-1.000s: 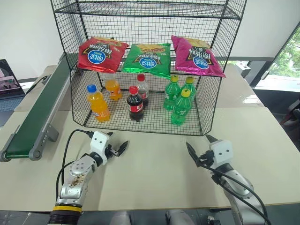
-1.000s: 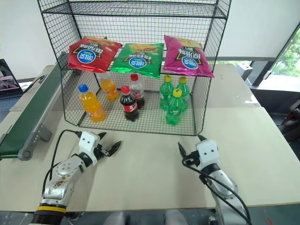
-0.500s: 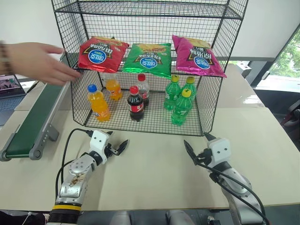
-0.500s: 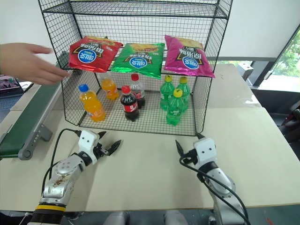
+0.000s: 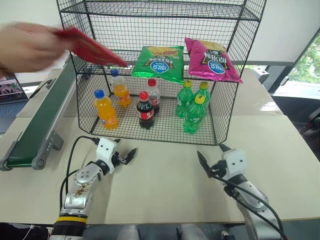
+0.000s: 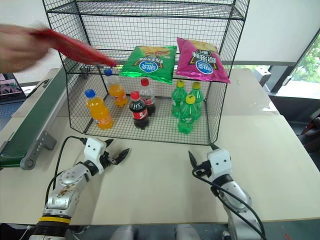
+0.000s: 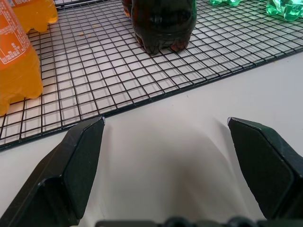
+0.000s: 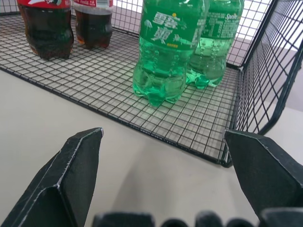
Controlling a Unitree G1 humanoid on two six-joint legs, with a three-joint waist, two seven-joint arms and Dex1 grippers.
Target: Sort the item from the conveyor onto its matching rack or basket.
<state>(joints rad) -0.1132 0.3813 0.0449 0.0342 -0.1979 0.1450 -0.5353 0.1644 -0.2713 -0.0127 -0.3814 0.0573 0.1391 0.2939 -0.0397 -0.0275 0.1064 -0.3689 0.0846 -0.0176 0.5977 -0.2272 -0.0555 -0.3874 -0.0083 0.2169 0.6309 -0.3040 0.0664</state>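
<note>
Upper left of frame, person's hand (image 5: 22,47) holding red crisp bag (image 5: 90,47) at rack (image 5: 235,60) edge, likely heading for conveyor (image 5: 37,125); left gripper (image 5: 125,158) and right gripper (image 5: 210,160) hovering released over counter (image 5: 160,185), awaiting item

So the rack (image 5: 235,60) has three green soda bottles (image 5: 193,114), two cola bottles (image 5: 145,110) and two orange soda bottles (image 5: 106,110). Crisp bags come to three: one green bag (image 5: 159,63), one magenta bag (image 5: 212,60), and one red crisp bag (image 5: 90,47) in a person's hand (image 5: 25,47). Add one conveyor (image 5: 37,127) and two grippers, left gripper (image 5: 126,158) and right gripper (image 5: 211,157).
</note>
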